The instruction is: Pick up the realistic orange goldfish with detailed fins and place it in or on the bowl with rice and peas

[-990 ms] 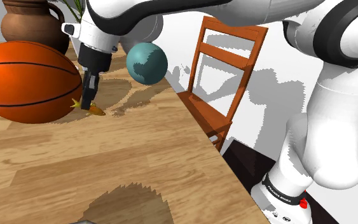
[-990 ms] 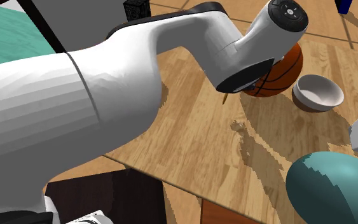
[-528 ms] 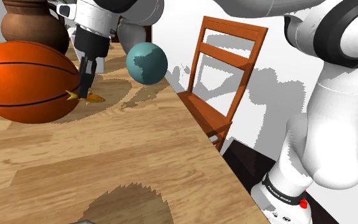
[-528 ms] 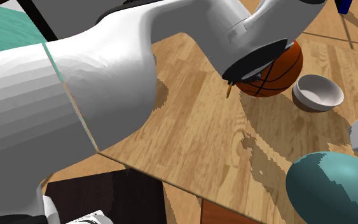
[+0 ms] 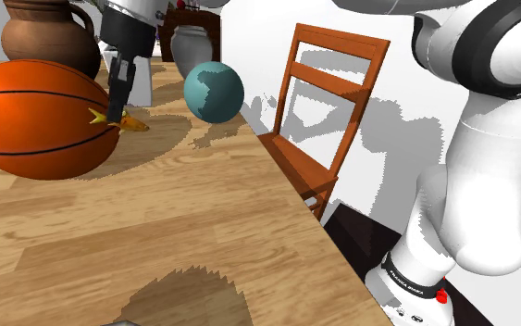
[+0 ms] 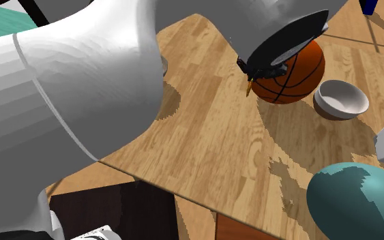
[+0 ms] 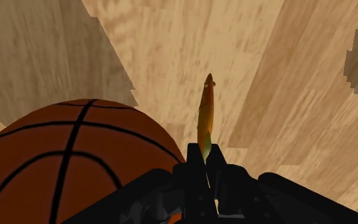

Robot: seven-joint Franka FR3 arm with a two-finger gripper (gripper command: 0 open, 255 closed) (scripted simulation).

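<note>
A small orange goldfish (image 5: 129,121) hangs above the wooden table (image 5: 156,231), clasped by its tail in my gripper (image 5: 116,112), which is shut on it. In the wrist view the fish (image 7: 206,114) points away from the gripper (image 7: 204,158), with the tabletop well below. In the second exterior view the fish (image 6: 250,88) dangles under the gripper (image 6: 253,75), just beside the basketball (image 6: 294,73). The bowl (image 6: 340,100), white inside with a brownish outside, stands on the table beyond the basketball, toward that view's right. It looks empty.
A large orange basketball (image 5: 36,120) rests right beside the held fish. A teal globe-like ball (image 5: 214,91) sits near the table's edge. A brown jug (image 5: 45,37) and a pale vase (image 5: 193,48) stand at the far end. A wooden chair (image 5: 321,120) stands off the table's edge.
My gripper has risen from the tabletop with the goldfish in it, drifting slightly toward the shoulder view's left. The fish now hangs clear of the table beside the basketball.
</note>
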